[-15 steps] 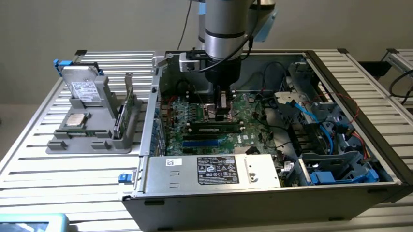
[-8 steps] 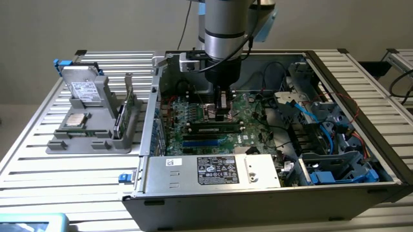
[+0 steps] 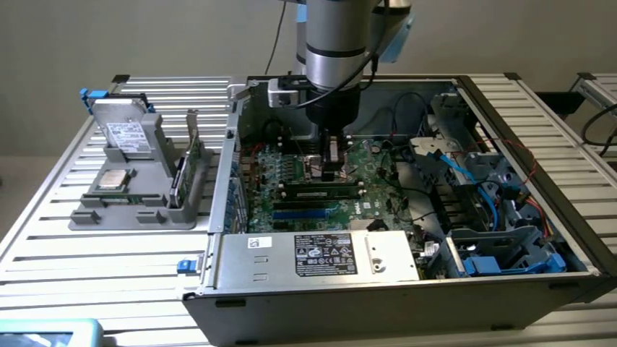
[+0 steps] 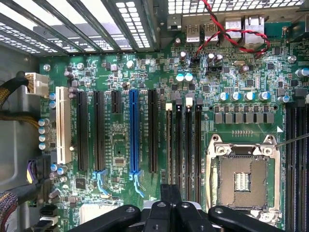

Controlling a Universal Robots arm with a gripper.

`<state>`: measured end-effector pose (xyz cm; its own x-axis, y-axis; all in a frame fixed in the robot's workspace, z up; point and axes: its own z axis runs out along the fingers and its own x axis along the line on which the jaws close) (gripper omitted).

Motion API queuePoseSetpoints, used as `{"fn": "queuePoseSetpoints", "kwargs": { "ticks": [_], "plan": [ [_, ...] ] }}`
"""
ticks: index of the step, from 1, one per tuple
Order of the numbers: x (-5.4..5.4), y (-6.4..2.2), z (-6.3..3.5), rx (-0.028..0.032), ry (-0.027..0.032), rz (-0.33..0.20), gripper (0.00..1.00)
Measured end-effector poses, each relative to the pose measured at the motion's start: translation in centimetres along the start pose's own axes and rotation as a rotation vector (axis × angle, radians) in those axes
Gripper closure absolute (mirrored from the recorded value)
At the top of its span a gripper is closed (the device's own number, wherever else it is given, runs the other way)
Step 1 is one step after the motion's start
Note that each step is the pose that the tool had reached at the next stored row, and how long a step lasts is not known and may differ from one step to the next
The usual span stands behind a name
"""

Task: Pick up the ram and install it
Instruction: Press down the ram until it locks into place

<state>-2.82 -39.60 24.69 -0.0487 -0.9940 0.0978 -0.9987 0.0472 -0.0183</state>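
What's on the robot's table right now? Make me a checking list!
Surface: slatted metal table, with an open computer case on it.
Job's things: ram rests on the board, close to the gripper; clicked in or not, cannot tell.
Clutter: grey holder with a drive, a silver chip and a green card.
Grippers: gripper shut, low over the board.
Cables: blue cables in the case; red wires by the ports.
Surroundings: plain wall behind.
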Motion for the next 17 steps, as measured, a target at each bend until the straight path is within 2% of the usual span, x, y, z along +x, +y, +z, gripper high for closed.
{"fn": "queuePoseSetpoints", "kwargs": {
  "ticks": [17],
  "plan": [
    [-0.01,0.0,0.02,-0.025,0.0021,0.255,0.89]
  ]
}}
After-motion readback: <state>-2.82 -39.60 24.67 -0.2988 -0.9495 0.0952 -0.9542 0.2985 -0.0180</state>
